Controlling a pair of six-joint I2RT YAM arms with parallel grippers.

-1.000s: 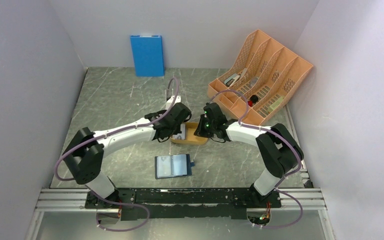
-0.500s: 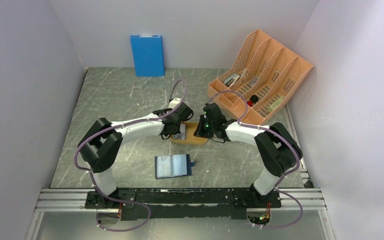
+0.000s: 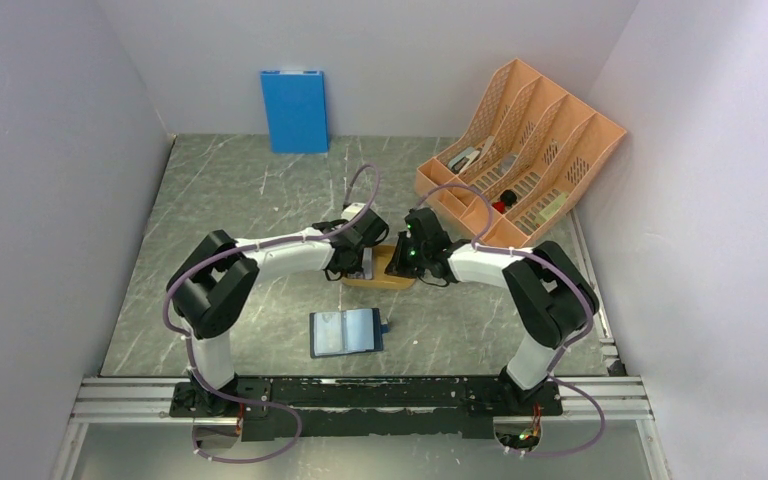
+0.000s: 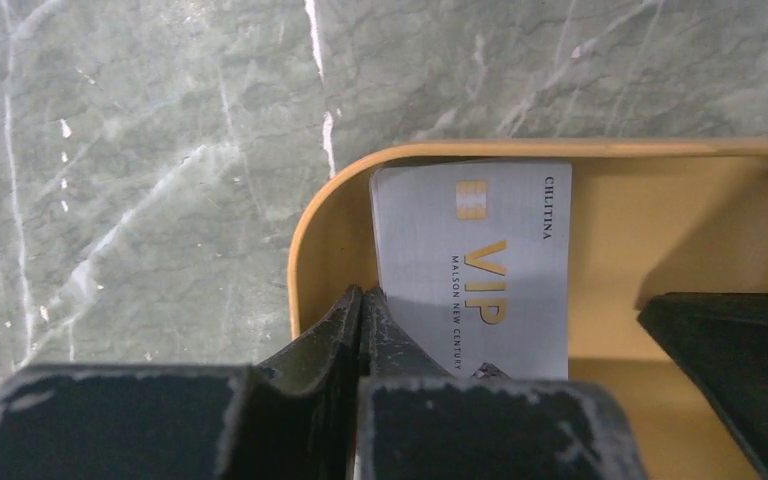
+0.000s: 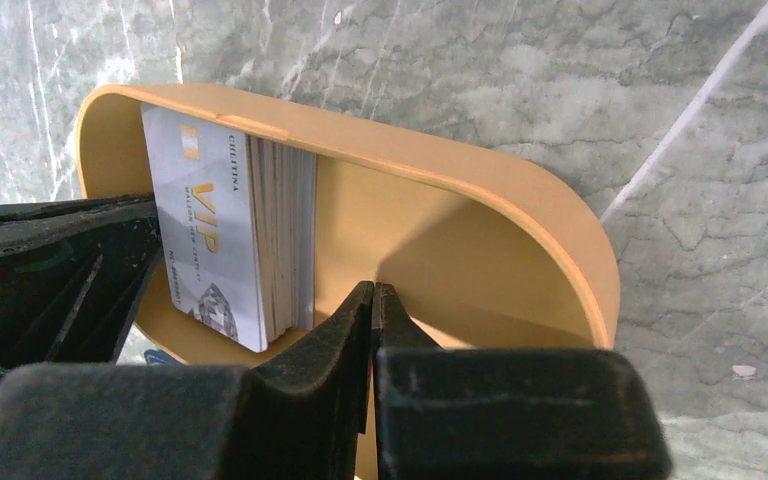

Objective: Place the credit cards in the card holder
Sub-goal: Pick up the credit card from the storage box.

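The credit cards [image 4: 480, 270] sit as one stack at the left end of the orange tray [image 4: 305, 230], top card face up with its gold lettering readable; the stack's long axis runs away from me, in line with the way the left gripper [image 4: 362, 300] points. That gripper's fingers are pressed together with nothing between them; their tips sit about midway along the stack's left long edge, touching it as far as I can judge. The right gripper [image 5: 373, 295] is likewise closed on nothing, its tips down inside the tray just beside the stack's opposite long edge; so the cards lie between the two pincers, the left one the nearer.

The card holder [image 3: 346, 332] lies open on the table, well apart from the tray, towards the arm bases and slightly on the left arm's side.

Count: one tray; one card holder; one stack of cards, several by the band of edges in the right wrist view, exact number I cannot tell. I judge either pincer must open before it can take a card.
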